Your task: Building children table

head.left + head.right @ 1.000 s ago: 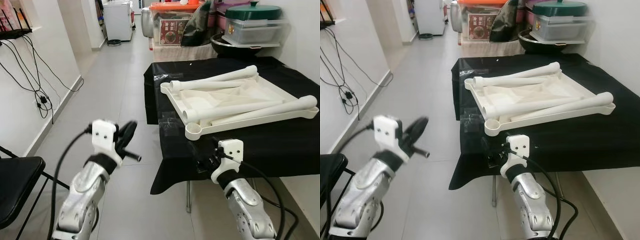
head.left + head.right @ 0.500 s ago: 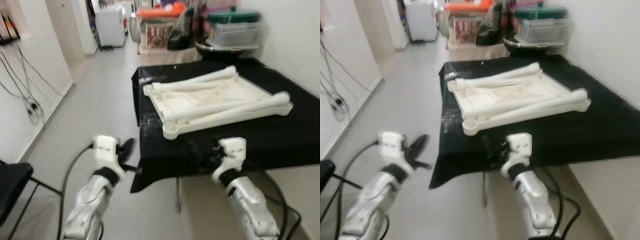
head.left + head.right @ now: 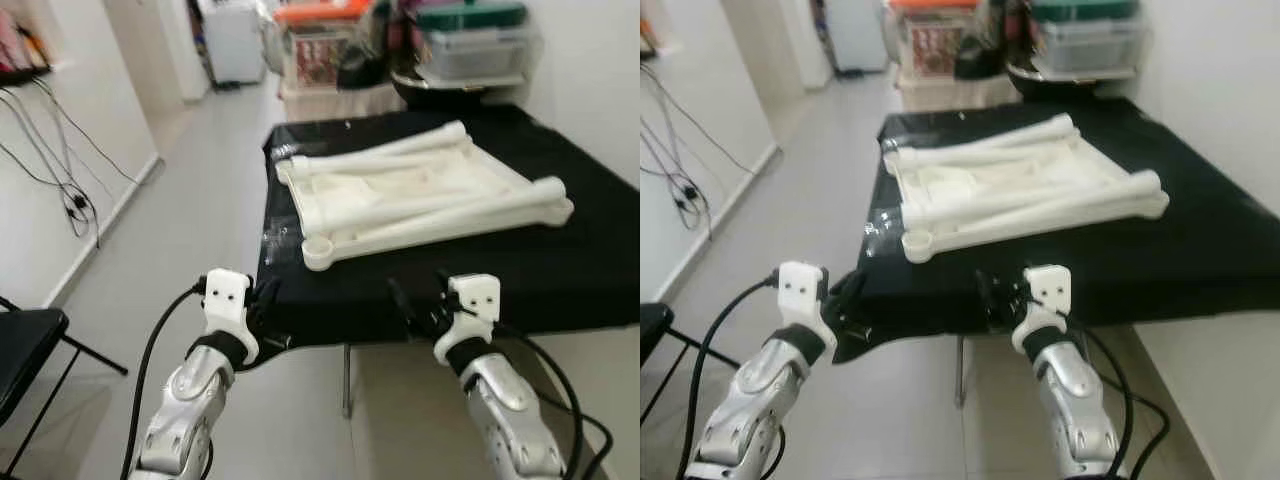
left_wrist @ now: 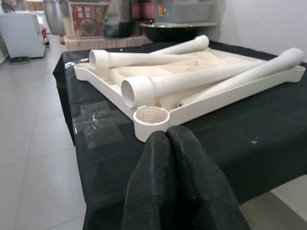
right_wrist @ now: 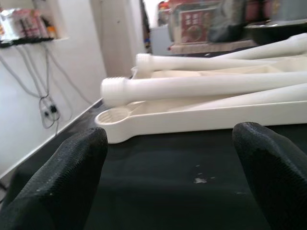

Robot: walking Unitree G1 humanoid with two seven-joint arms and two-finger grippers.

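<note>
Left eye view: the left gripper (image 3: pixel 268 305) hovers clenched at 7 o'clock, by the black-draped table's (image 3: pixel 560 270) near corner; the right gripper (image 3: pixel 410 305), fingers spread apart, at 5 o'clock. Beyond, at 12 o'clock, lies the upturned white plastic tabletop (image 3: pixel 400 195), with loose tubular legs (image 3: pixel 450 205) laid across it, long axes running 8-to-2 o'clock, threaded ends nearest.

One white tabletop (image 3: pixel 340 205) upside down, four white legs (image 3: pixel 440 205) laid on it, one black-draped table (image 3: pixel 590 250), two grippers, left gripper (image 3: pixel 268 300), right gripper (image 3: pixel 415 305), one black chair (image 3: pixel 25 345).
</note>
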